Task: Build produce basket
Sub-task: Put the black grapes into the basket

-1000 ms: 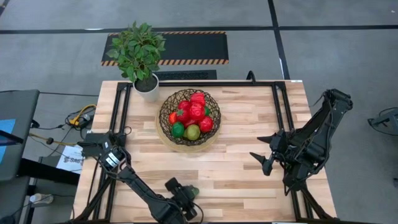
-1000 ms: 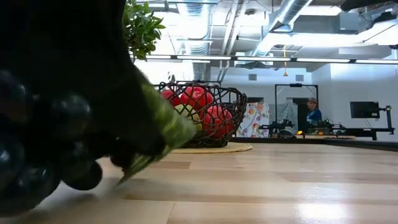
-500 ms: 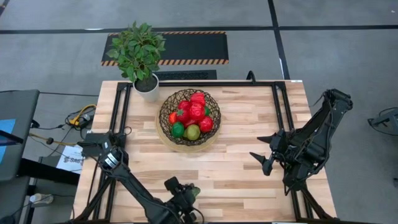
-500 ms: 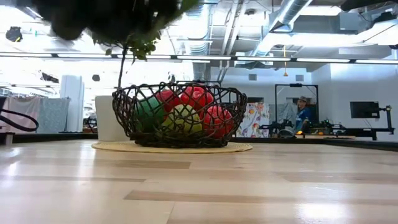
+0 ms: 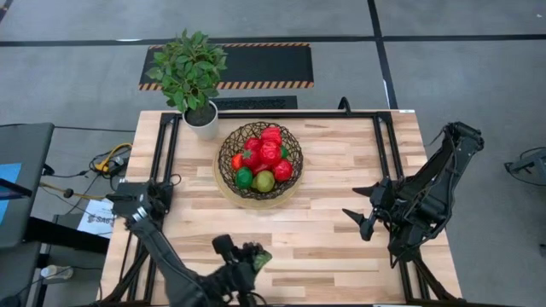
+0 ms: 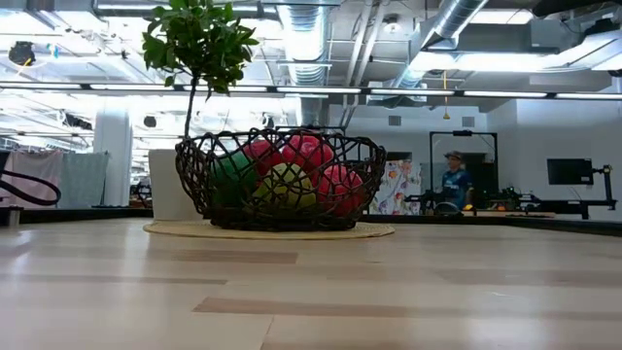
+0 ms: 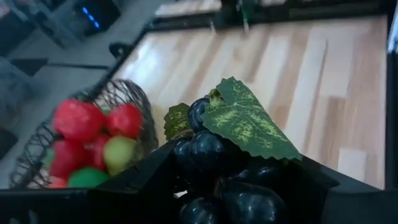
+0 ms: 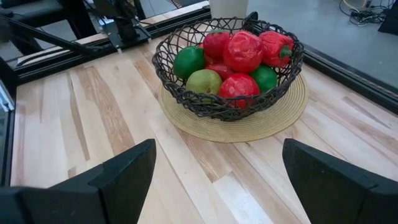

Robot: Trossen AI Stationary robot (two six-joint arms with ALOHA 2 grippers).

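Left gripper (image 5: 243, 258) with grape bunch (image 7: 217, 174) now raised, clear of the low view

Bright overhead light; blurred left wrist view.

A lab or workshop: exposed ceiling ducts (image 6: 442, 24), hazard-striped floor mat (image 5: 239, 66), framed wooden table (image 5: 341, 179)

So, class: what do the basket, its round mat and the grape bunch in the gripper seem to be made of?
Basket: dark open-woven strands, wire or wicker, can't tell which. Mat: tan woven straw-like fibre, with concentric ribbing. Grape bunch, held in the left gripper: glossy moulded plastic, probably; its leaf looks like printed fabric.
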